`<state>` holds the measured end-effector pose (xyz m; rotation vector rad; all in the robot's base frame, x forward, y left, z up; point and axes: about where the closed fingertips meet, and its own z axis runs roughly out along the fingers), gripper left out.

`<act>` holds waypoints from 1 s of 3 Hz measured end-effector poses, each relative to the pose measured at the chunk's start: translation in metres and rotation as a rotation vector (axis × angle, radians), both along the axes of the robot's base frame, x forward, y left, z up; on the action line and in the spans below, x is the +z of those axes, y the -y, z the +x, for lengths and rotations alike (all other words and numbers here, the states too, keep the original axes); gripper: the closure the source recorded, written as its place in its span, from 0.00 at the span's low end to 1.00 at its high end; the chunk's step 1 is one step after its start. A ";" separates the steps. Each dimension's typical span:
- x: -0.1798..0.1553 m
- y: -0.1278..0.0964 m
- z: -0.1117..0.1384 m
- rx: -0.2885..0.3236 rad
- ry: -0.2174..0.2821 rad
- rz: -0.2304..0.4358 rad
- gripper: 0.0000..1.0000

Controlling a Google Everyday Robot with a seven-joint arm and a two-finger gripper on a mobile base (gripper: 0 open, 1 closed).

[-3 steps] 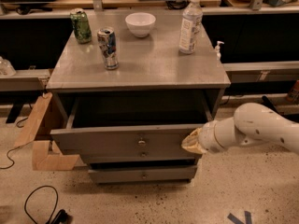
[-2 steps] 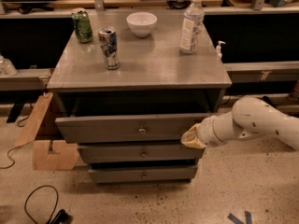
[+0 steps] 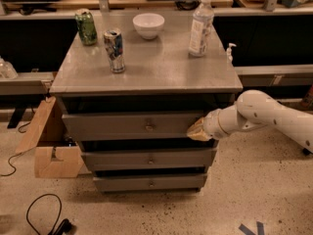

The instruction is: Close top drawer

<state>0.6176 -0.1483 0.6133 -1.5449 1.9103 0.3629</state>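
Note:
The top drawer [image 3: 132, 125] of the grey cabinet [image 3: 146, 77] has a wide grey front with a small metal knob [image 3: 149, 127] at its centre. Its front still stands forward of the cabinet, with a dark gap above it. My gripper [image 3: 198, 130] comes in from the right on a white arm [image 3: 264, 116]. Its tan tip presses against the right end of the drawer front.
Two narrower drawers [image 3: 149, 159] sit below. On the cabinet top stand a green can [image 3: 86, 27], a blue-and-silver can [image 3: 114, 50], a white bowl [image 3: 148, 25] and a clear bottle [image 3: 201, 25]. A cardboard box [image 3: 49, 141] lies on the floor left. A black cable [image 3: 41, 214] lies front left.
The top drawer has slid back into the cabinet, from well open to partly open. My gripper has followed it inward, staying on the right end of its front.

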 end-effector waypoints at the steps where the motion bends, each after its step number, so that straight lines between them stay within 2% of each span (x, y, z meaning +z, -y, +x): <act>1: 0.000 0.000 0.000 0.000 0.000 0.000 1.00; 2: 0.018 -0.004 -0.020 0.027 0.019 -0.039 1.00; 3: 0.069 0.015 -0.046 0.106 0.065 -0.168 1.00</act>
